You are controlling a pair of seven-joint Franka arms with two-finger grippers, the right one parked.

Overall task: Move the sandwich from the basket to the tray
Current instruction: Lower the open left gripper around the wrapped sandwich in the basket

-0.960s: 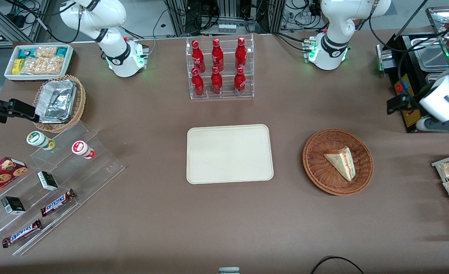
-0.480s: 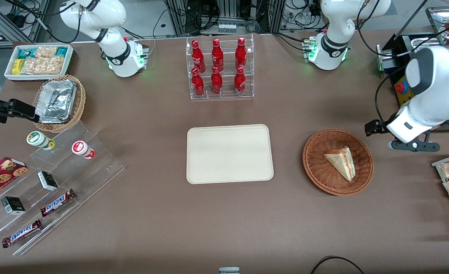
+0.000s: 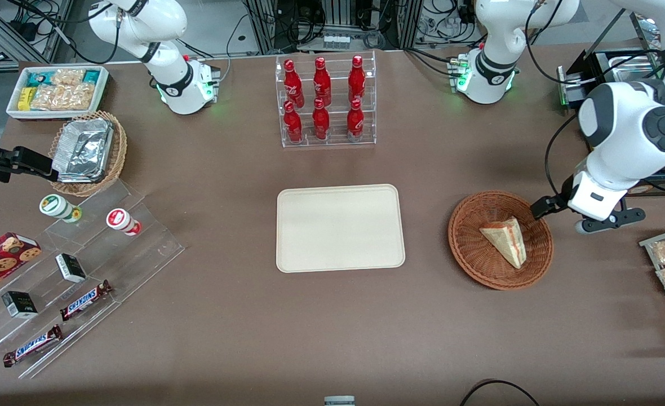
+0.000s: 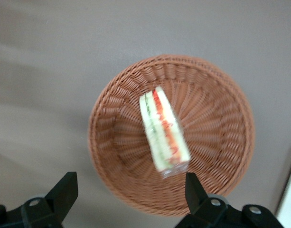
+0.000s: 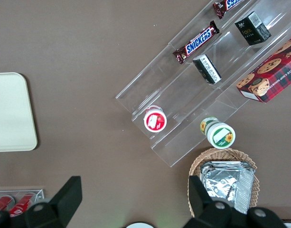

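You see the sandwich (image 3: 505, 241) lying inside the basket (image 3: 468, 248), a little toward the 3 o'clock side of its centre, and nothing touches it. The gripper (image 4: 128, 197) hangs above the basket's rim at about 2 o'clock with its fingers (image 4: 64, 190) spread wide and holding nothing. The tray (image 3: 340, 228) lies at 9 o'clock from the basket, well apart.

Below the hand (image 4: 128, 202), whose matt black plastic fingers (image 4: 64, 190) stand spread, a rough reddish-brown wicker basket (image 4: 117, 156) holds a sandwich (image 4: 164, 133) of soft pale bread. The desk (image 3: 366, 338) has a smooth, bare brown top. The tray (image 3: 341, 228) near it looks smooth, matt, cream plastic.
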